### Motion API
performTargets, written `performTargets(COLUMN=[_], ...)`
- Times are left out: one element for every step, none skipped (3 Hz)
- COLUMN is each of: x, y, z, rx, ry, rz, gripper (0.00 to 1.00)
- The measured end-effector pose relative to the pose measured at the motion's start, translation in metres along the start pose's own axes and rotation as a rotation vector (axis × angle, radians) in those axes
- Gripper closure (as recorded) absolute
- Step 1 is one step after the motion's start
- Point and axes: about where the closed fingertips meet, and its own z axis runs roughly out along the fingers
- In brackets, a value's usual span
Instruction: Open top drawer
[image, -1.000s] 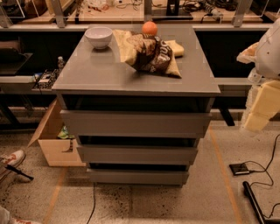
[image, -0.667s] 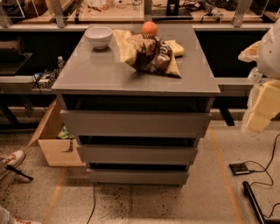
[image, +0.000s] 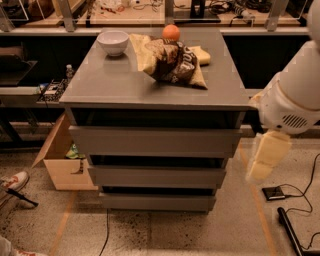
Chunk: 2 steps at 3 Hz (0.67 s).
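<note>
the top drawer (image: 155, 141) sits just under the grey worktop (image: 100, 85), which carries a white bowl (image: 113, 41), an orange (image: 171, 32) and a chip bag (image: 172, 62). left of the drawer, a cardboard box (image: 60, 162) stands on speckled floor. right of the drawer hangs the claw (image: 261, 170), apart from it; i cannot tell its grip.

Three drawers (image: 155, 141) (image: 156, 176) (image: 157, 201), one bowl (image: 113, 42), one orange (image: 171, 32), one end effector (image: 261, 169) at right
</note>
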Motion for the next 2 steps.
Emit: performTargets(x=[-0.004,-0.014], y=[0.007,0.005], z=[0.05,0.098], rx=[-0.036,-0.025], ry=[-0.014,-0.031], rz=[0.012,0.017], gripper=[0.0,0.0])
